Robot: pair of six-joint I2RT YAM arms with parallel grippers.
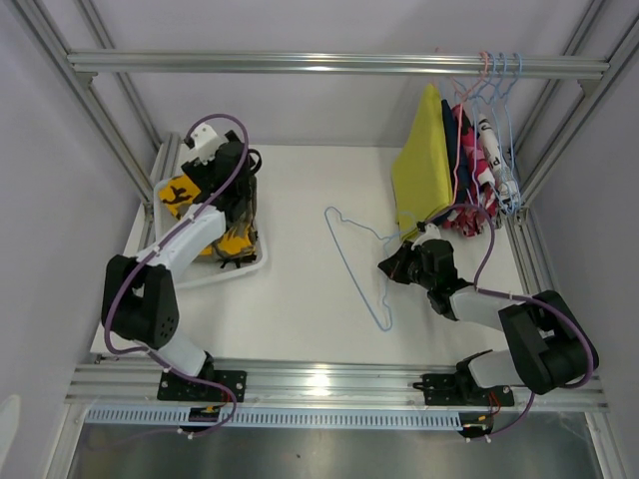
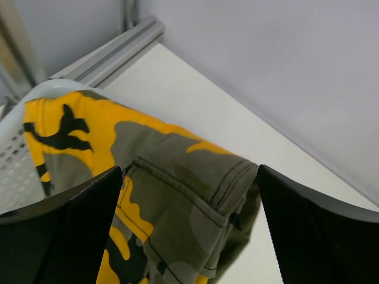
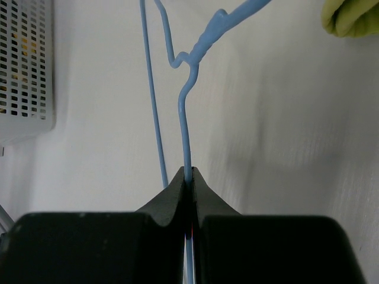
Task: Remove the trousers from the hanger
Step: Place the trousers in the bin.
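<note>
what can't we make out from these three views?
- Top view: the left arm covers most of the camouflage trousers in the basket.
- Top view: pairs behind the yellow trousers overlap, too small to count.
- Right wrist view: the right gripper, shut on the blue hanger, hides the wire past its fingers.

The camouflage trousers [image 2: 177, 201] are showing matt woven cloth with raised stitched seams. The hanger [image 3: 185, 118] is gleaming as smooth, blue-coated wire. The basket [image 3: 26, 59] is showing white perforated plastic. The left gripper [image 2: 188, 170] is looking matt black and finely grained. The table [image 1: 300, 190] is looking matt white, and the frame [image 1: 300, 63] is shining like brushed metal.
</note>
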